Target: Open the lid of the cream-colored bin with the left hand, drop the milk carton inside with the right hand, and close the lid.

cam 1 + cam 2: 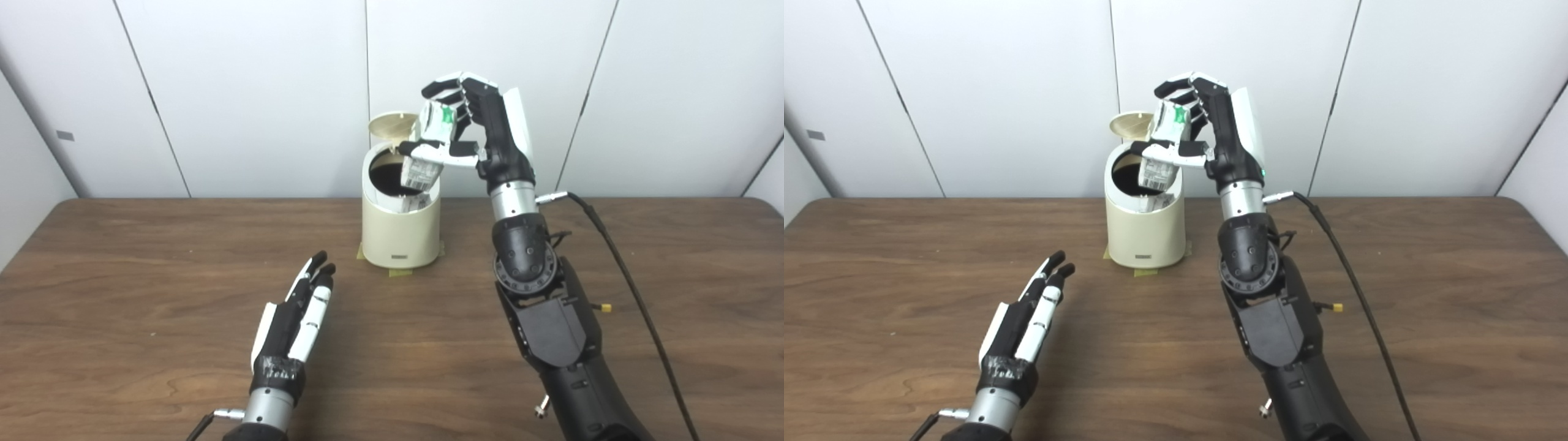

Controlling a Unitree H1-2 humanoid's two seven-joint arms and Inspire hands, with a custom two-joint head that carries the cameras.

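Observation:
The cream-colored bin point(399, 236) stands at the back middle of the table, its round lid point(392, 125) tipped up and open behind the dark opening. My right hand point(474, 125) is raised above the bin's right rim and is shut on the white milk carton point(429, 147), which tilts down with its lower end inside the opening. It also shows in the right eye view point(1164, 150). My left hand point(297, 318) lies open and empty low over the table, in front and left of the bin, fingers straight and pointing toward it.
The brown wooden table point(122, 294) stretches wide on both sides. A black cable point(631, 288) runs from the right wrist across the table's right part. Yellow tape bits point(401, 271) mark the bin's base. White wall panels stand behind.

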